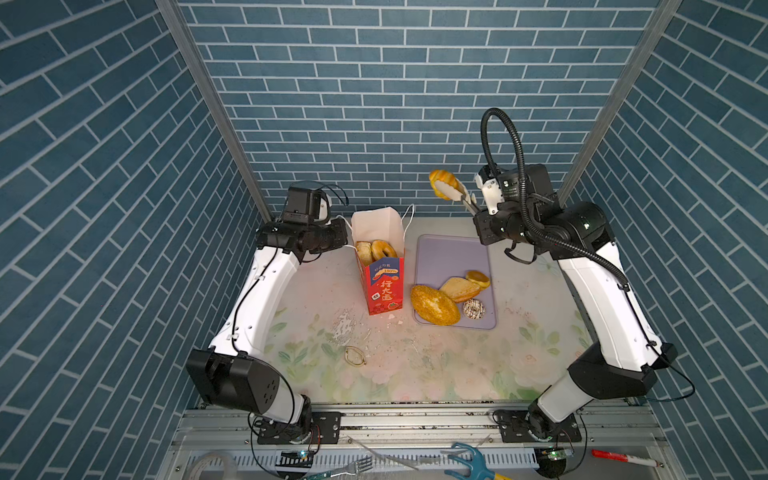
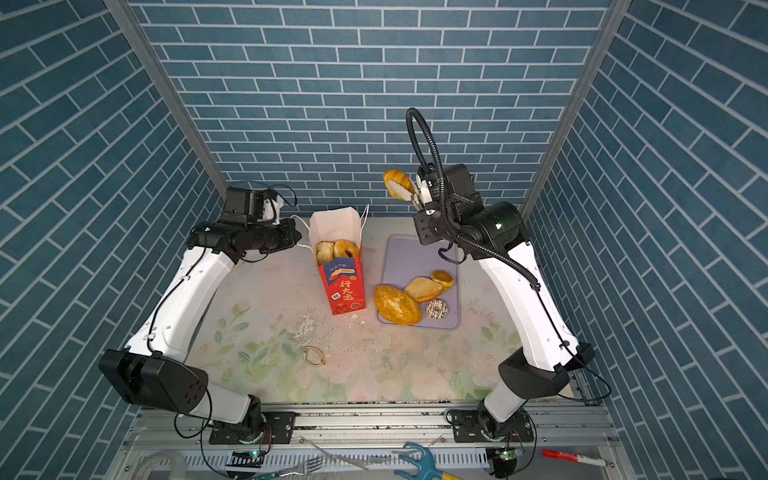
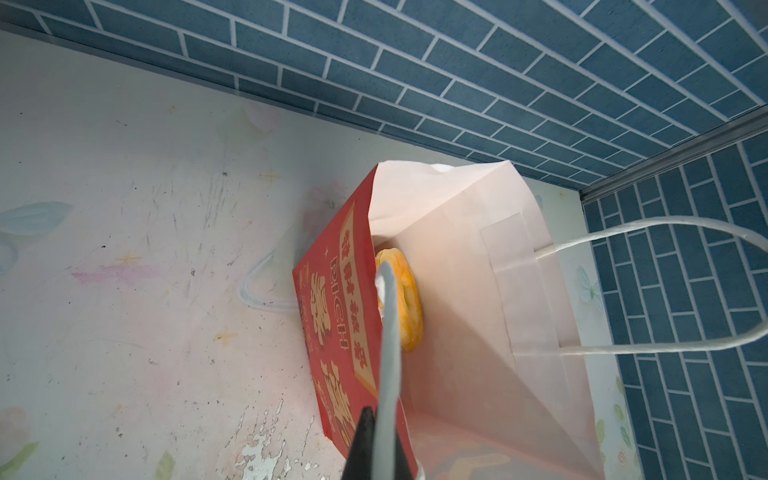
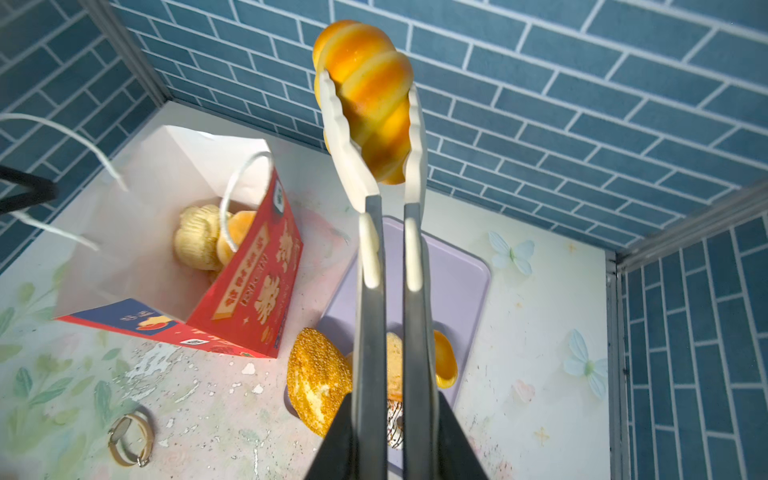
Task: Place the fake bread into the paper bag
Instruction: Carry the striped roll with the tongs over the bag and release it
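On your left, the left gripper (image 3: 380,440) is pinched tight on one white cord handle (image 3: 388,332) of the paper bag (image 1: 384,286). The bag stands upright near the back wall with its mouth gaping upward. The table (image 1: 324,299) to the left of the bag is bare up to the arm. Inside the bag you can see a ring doughnut (image 1: 383,249) and a pale sugared bun (image 1: 364,250) side by side. The red front has big white Chinese characters and "100%". The left wrist view shows "RICH" on the red side. In front, a gold band (image 1: 354,356) lies alone on lots of free table. Only a thin strip of table lies between the bag and the lilac tray (image 1: 449,253). The seeded loaf (image 1: 434,304) pokes over the tray's left edge. A flat slice (image 1: 459,289), a small roll (image 1: 478,277) and a drizzled doughnut (image 1: 473,309) crowd the tray's near end. Its far half is bare. The right gripper (image 4: 392,449) squeezes grey tongs (image 4: 370,291). Their white tips clamp a striped twist bun (image 4: 365,83) up in the air, right of the bag's mouth and clear of it.
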Tool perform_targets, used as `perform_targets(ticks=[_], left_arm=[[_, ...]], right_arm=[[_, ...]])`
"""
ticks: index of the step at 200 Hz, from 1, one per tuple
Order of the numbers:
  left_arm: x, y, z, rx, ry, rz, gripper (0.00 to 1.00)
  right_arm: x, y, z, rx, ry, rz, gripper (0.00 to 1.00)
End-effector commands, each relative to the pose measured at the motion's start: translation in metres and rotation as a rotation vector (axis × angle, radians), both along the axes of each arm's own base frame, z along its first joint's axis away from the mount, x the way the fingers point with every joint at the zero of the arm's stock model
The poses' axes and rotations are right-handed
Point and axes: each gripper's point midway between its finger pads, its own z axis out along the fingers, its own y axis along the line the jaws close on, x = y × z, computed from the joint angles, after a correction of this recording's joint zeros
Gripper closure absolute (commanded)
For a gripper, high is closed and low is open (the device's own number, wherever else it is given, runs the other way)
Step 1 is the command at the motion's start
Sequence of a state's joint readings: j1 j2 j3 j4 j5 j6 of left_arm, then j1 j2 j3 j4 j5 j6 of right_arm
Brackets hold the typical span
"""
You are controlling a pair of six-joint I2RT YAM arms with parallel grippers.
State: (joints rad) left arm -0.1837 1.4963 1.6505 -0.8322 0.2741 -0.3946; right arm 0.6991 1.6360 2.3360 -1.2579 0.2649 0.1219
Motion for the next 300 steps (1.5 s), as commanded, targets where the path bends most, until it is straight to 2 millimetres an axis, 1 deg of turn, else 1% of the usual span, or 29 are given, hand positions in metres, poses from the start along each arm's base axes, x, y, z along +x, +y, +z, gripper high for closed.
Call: perform_targets(ticks=[1, 24, 46, 70, 81, 102, 115, 137, 170, 198, 219, 235, 268, 281, 300], left_arm=[[-0.002, -0.002, 0.003, 0.001, -0.006, -0.007, 1.00], [-0.003, -0.001, -0.001, 0.001, 0.003, -0.006, 1.00], [-0.003, -0.001, 0.000, -0.009, 0.000, 0.006, 1.00], [-0.004, -0.003, 0.000, -0.020, 0.002, 0.012, 1.00], [-0.004, -0.003, 0.000, -0.023, 0.003, 0.015, 1.00], [-0.005, -0.003, 0.000, -0.021, 0.002, 0.017, 1.00], [-0.006, -0.002, 0.001, -0.019, 0.003, 0.017, 1.00], [-0.008, 0.000, 0.001, -0.013, 0.002, 0.021, 1.00], [-0.007, -0.001, 0.004, -0.019, -0.004, 0.020, 1.00], [-0.007, 0.000, 0.007, -0.015, -0.014, 0.028, 1.00], [-0.009, 0.001, 0.007, -0.012, -0.016, 0.031, 1.00], [-0.010, 0.002, 0.006, -0.012, -0.013, 0.031, 1.00], [-0.011, 0.002, 0.006, -0.011, -0.012, 0.032, 1.00], [-0.011, 0.001, 0.007, -0.012, -0.012, 0.029, 1.00], [-0.010, 0.001, 0.007, -0.011, -0.012, 0.030, 1.00]], right_arm=[[-0.002, 0.008, 0.017, -0.033, -0.070, 0.028, 0.79], [-0.010, 0.026, 0.032, 0.000, -0.109, 0.093, 0.79], [-0.018, 0.042, 0.041, 0.018, -0.144, 0.162, 0.79], [-0.028, 0.065, 0.044, 0.016, -0.168, 0.253, 0.79], [-0.032, 0.075, 0.042, 0.004, -0.168, 0.285, 0.79], [-0.033, 0.094, 0.030, -0.029, -0.152, 0.325, 0.79], [-0.032, 0.106, 0.019, -0.060, -0.139, 0.347, 0.79], [-0.027, 0.121, 0.000, -0.102, -0.110, 0.358, 0.78], [-0.011, 0.129, -0.035, -0.198, -0.065, 0.331, 0.78], [-0.002, 0.134, -0.064, -0.274, -0.021, 0.317, 0.76], [0.003, 0.137, -0.078, -0.307, -0.006, 0.317, 0.75], [0.005, 0.140, -0.086, -0.325, 0.004, 0.322, 0.75], [0.011, 0.144, -0.101, -0.358, 0.018, 0.317, 0.67], [0.013, 0.146, -0.101, -0.356, 0.014, 0.314, 0.63], [0.014, 0.149, -0.093, -0.337, -0.003, 0.318, 0.59]])
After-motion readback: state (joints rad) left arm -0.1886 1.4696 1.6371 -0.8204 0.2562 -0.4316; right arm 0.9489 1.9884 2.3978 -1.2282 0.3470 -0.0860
